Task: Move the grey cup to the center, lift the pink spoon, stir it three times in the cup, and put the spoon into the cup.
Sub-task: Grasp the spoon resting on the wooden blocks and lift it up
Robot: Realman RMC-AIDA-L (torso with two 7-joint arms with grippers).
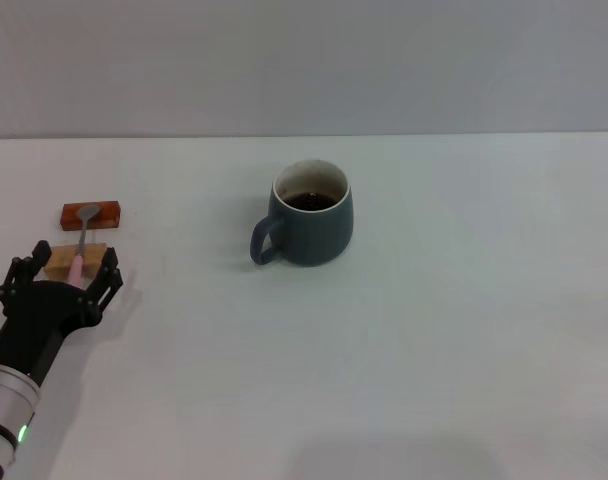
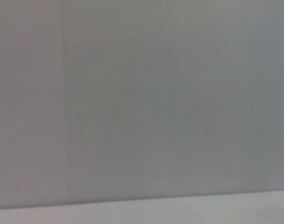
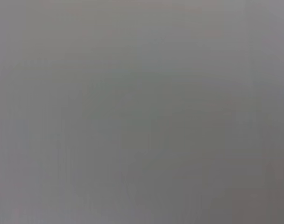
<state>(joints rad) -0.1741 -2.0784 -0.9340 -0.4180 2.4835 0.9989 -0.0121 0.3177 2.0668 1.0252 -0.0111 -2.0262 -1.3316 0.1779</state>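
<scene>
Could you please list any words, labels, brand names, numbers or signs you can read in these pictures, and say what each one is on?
There is no readable text in any view.
The grey cup: plain, no print or logo showing.
The pink spoon and the two small blocks under it: no markings visible.
The left hand: only a small green light on the arm, no lettering.
Both wrist views show blank grey surfaces.

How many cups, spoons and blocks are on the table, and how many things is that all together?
Cups: 1, the squat dark blue-grey ceramic cup with a loop handle.
Spoons: 1, the slim pink-handled metal spoon, lying across both blocks.
Blocks: 2, the small red-brown block and the tan wooden block.
Total: 4 things.
</scene>
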